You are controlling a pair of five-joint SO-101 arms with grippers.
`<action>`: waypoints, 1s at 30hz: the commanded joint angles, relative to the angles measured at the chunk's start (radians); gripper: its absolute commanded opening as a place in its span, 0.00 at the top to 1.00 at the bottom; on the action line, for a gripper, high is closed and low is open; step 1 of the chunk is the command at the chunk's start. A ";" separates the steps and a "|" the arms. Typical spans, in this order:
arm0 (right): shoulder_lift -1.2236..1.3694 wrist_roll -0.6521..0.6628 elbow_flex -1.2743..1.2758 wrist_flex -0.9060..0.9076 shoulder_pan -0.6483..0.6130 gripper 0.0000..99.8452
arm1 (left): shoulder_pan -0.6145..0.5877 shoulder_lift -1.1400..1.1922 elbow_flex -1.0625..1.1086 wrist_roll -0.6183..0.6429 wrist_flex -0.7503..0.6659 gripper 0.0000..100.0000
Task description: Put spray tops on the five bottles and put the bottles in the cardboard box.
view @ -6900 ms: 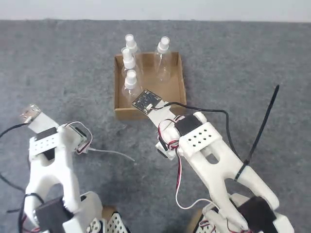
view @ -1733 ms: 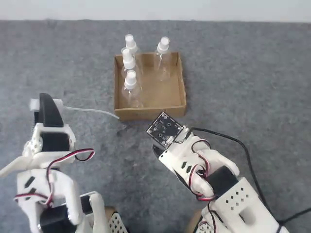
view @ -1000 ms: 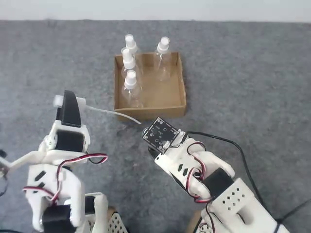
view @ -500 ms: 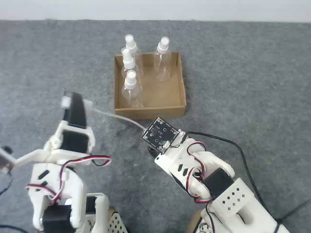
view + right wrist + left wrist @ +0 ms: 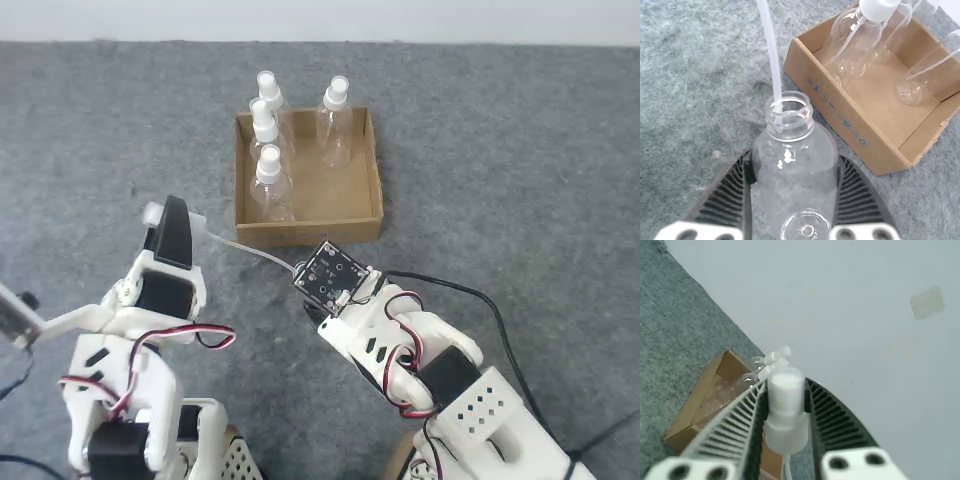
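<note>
your left gripper [image 5: 785,386] is clenched on a white spray top [image 5: 786,412], one ribbed jaw on each side of its collar. the top is held above the grey carpet [image 5: 500,150], to the left of the cardboard box [image 5: 308,232] and just in front of its near left corner. the top's thin tube [image 5: 250,251] slants from there toward the right arm.

your right gripper [image 5: 792,162] is grasping a clear uncapped bottle [image 5: 790,145] around its body, just in front of the box's front wall. the wrist camera board covers the bottle from above. in the right wrist view the tube's tip sits at the bottle's open neck, just inside the rim. the top itself is well clear of the neck.

four capped bottles [image 5: 268,180] stand in the box, three along its left side and one at the back right.
</note>
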 commanded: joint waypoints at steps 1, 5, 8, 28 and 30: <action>-0.031 -0.003 -0.015 -0.025 -0.010 0.98 | 0.005 -0.006 0.007 -0.012 0.002 0.99; -0.039 -0.008 -0.015 -0.024 -0.010 0.98 | 0.012 -0.006 0.025 -0.043 0.002 0.99; -0.039 -0.009 -0.015 -0.024 -0.010 0.98 | 0.072 -0.006 0.048 -0.063 0.006 0.99; -0.041 -0.011 -0.014 -0.018 -0.087 0.98 | 0.295 -0.006 0.134 -0.101 0.008 0.99; -0.041 -0.011 -0.014 -0.018 -0.087 0.98 | 0.295 -0.006 0.145 -0.101 0.002 0.99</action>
